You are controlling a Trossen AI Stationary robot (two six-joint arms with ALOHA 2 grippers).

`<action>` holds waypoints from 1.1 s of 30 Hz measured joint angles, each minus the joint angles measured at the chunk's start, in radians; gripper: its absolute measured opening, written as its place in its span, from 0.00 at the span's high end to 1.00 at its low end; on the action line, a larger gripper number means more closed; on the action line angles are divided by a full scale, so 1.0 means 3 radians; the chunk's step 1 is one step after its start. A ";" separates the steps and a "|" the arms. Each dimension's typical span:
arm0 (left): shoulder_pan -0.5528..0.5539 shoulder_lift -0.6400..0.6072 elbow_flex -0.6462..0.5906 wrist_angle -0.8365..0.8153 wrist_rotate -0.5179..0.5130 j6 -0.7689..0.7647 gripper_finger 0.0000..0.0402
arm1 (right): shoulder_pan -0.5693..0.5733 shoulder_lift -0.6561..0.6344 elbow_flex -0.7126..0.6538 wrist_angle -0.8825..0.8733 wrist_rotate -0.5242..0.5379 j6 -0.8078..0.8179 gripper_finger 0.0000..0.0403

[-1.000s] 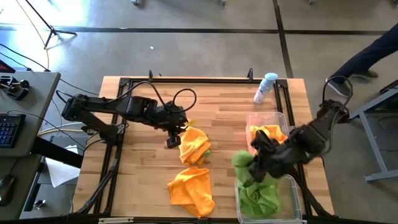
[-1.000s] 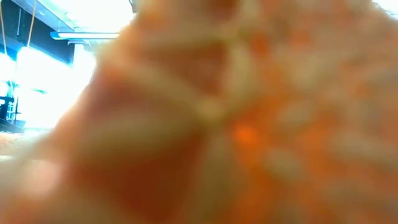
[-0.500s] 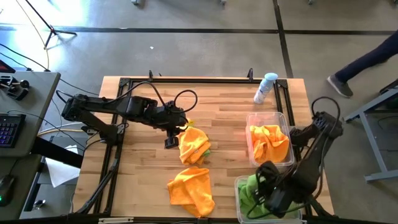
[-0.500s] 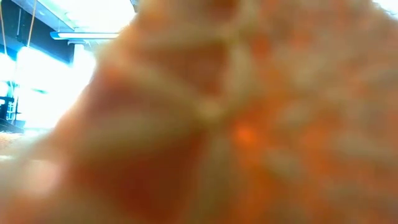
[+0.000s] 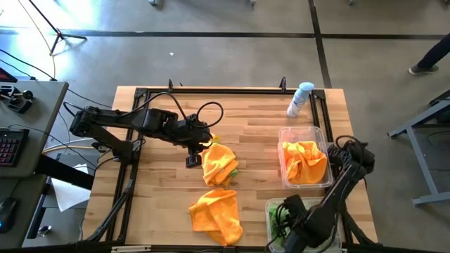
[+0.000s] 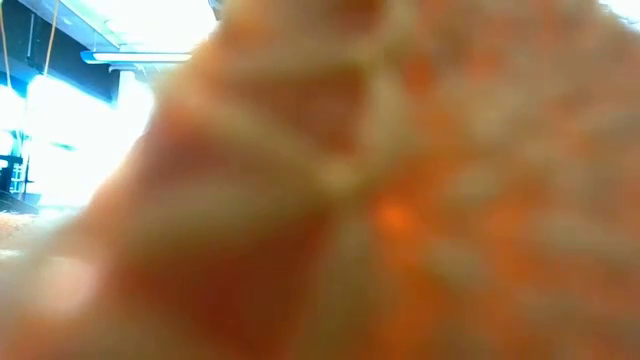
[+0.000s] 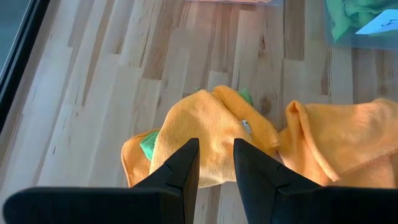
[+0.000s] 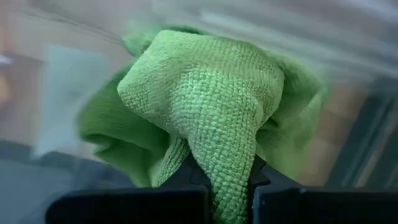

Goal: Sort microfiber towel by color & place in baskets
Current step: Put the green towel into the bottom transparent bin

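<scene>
High view first: take the spray bottle (image 5: pixel 301 98) at the far right of the table (image 5: pixel 162 169) as your landmark. Just on the near side of it you see one clear basket (image 5: pixel 285 135) holding a bunched orange towel (image 5: pixel 304 160). Nearer still, at the table's front edge, is the second basket (image 5: pixel 269 208) with green cloth inside. Your right gripper (image 5: pixel 287 239) is down over that second basket; in the right wrist view its fingers are pinched together on a lime green towel (image 8: pixel 211 106), which drapes over the fingertips, with the basket's clear wall blurred behind.

Well to the left of the bottle, around the middle of the table, you have an orange towel heap (image 5: pixel 219 164) with a bit of green poking out of its folds. Your left gripper (image 5: pixel 194 156) sits just beside that heap, on the side away from the bottle. In the left wrist view its fingers (image 7: pixel 180 171) stand slightly apart, right over the heap, with nothing between them.

Another loose orange towel (image 5: pixel 216 213) lies nearer the front edge, apart from the heap.

Your low view is filled by blurred orange fabric (image 6: pixel 400 200) against the lens.
</scene>
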 joint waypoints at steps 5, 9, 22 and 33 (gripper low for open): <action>0.0000 0.0000 -0.0001 -0.0031 0.0000 -0.0001 0.78 | 0.0150 0.0122 0.0000 0.0032 -0.0023 0.0148 0.97; -0.0001 0.0000 -0.0001 -0.0044 0.0001 -0.0002 0.78 | 0.0185 0.0184 0.0000 0.0085 -0.0005 0.0144 0.97; -0.0001 0.0000 -0.0001 -0.0057 0.0062 -0.0008 0.78 | 0.0181 0.0220 -0.0437 0.0638 -0.0033 0.0147 0.92; -0.0001 0.0000 -0.0001 -0.0057 0.0064 -0.0013 0.78 | 0.0190 0.0155 -0.0098 0.0219 -0.0036 0.0137 0.61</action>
